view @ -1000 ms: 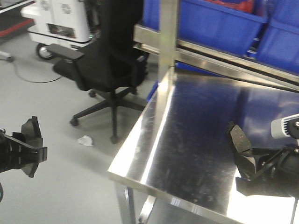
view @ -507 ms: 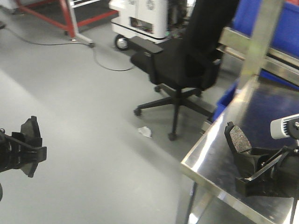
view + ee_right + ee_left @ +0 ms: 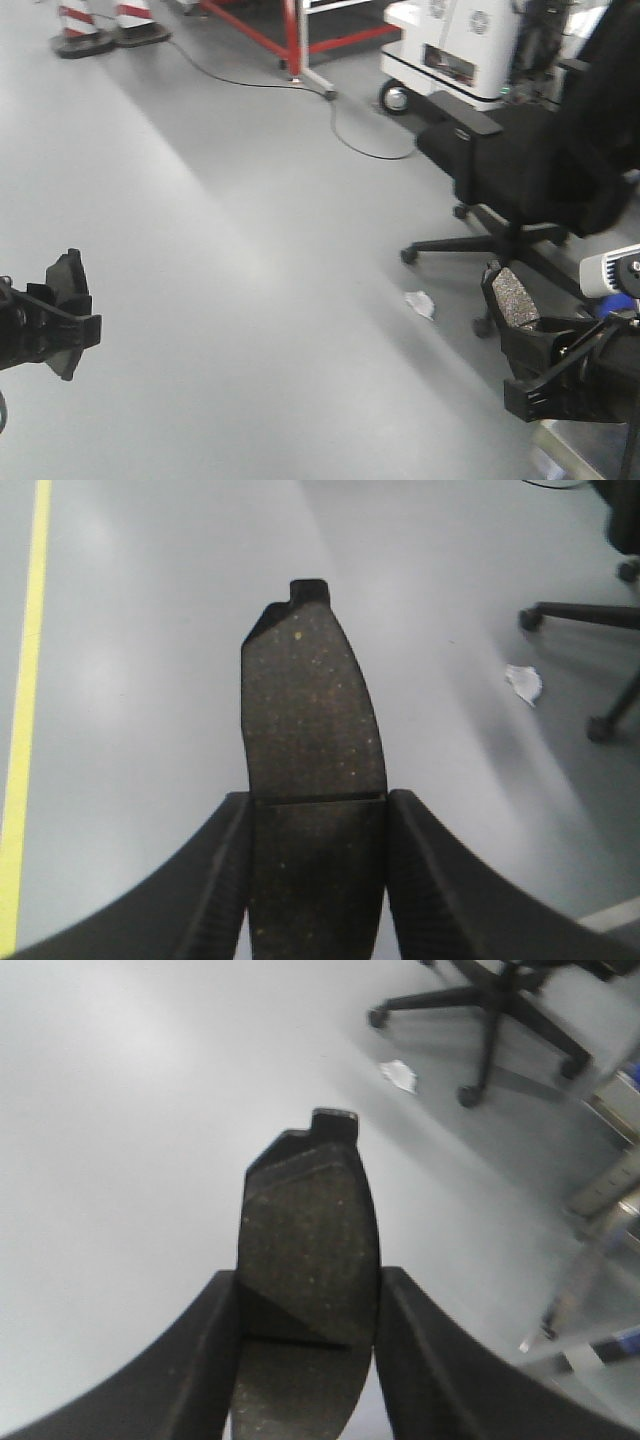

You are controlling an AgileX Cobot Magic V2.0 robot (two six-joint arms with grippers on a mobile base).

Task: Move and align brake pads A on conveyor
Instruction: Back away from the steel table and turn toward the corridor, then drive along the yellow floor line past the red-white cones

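My left gripper hangs over bare grey floor at the left edge. In the left wrist view the left gripper is shut on a dark grey brake pad, held upright with its groove between the fingers. My right gripper at the right edge is shut on a second brake pad. The right wrist view shows the right gripper clamping that pad by its long edges. The conveyor is out of view. No other pads show.
A black office chair stands at the upper right, with a white wheeled machine behind it. A red frame, a floor cable and striped cones are at the back. Crumpled paper lies on the floor. Steel table legs are to the right.
The whole view has swung left: the steel table and blue bins have slid out to the right, and open floor now fills the frame. Both grippers keep their pads.
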